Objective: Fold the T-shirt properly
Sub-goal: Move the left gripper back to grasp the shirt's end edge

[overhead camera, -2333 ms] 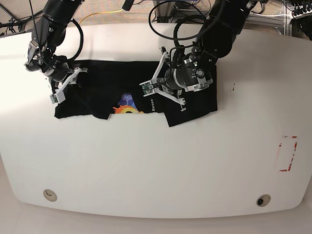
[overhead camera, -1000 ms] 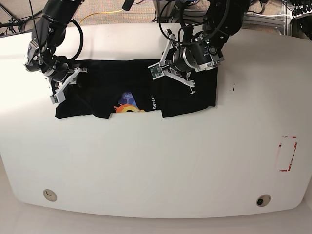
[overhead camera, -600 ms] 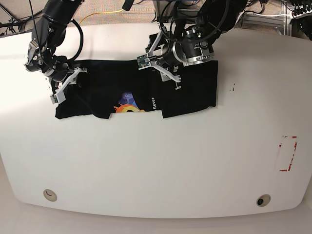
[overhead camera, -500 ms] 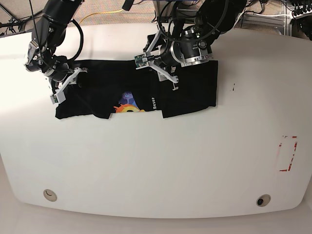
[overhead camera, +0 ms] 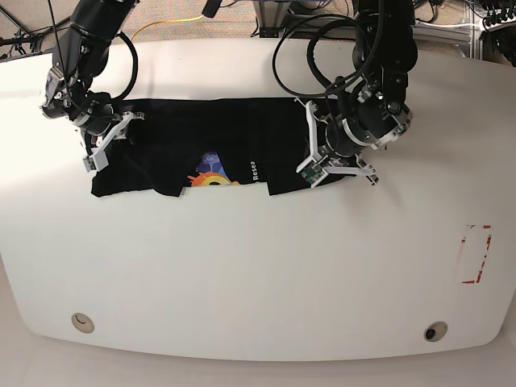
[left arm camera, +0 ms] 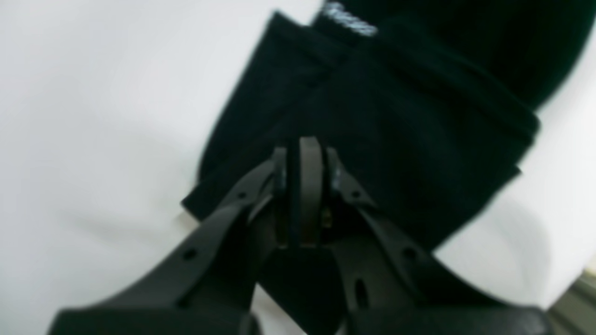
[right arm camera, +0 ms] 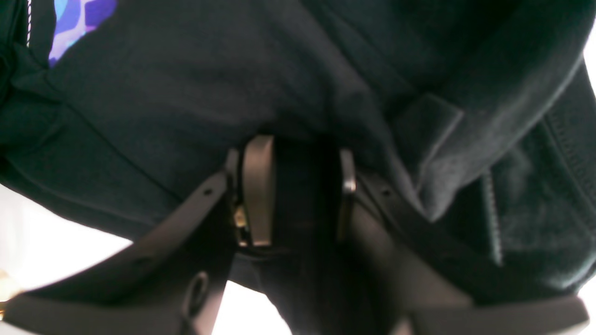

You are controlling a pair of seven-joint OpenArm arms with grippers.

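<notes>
The black T-shirt [overhead camera: 242, 133] lies spread in a wide band across the far half of the white table, its colourful print [overhead camera: 211, 173] and white lettering [overhead camera: 254, 172] near its front edge. My right gripper [overhead camera: 103, 143] is at the shirt's left end; the right wrist view shows it [right arm camera: 302, 153] shut on a bunch of black cloth [right arm camera: 186, 93]. My left gripper [overhead camera: 334, 165] hovers over the shirt's right front part. In the blurred left wrist view it [left arm camera: 305, 149] is shut, with the shirt [left arm camera: 419, 116] below it and nothing visible between the pads.
The white table [overhead camera: 242, 274] stretches toward the front. Red tape marks [overhead camera: 476, 254] sit near the right edge. Two round fittings [overhead camera: 81, 322] [overhead camera: 435, 331] lie by the front edge. Cables [overhead camera: 173, 24] trail beyond the far edge.
My left arm lifted from the shirt's right flap, swung to the top middle edge, then came to the right front part. The flap now lies flatter. My right gripper has not moved.
</notes>
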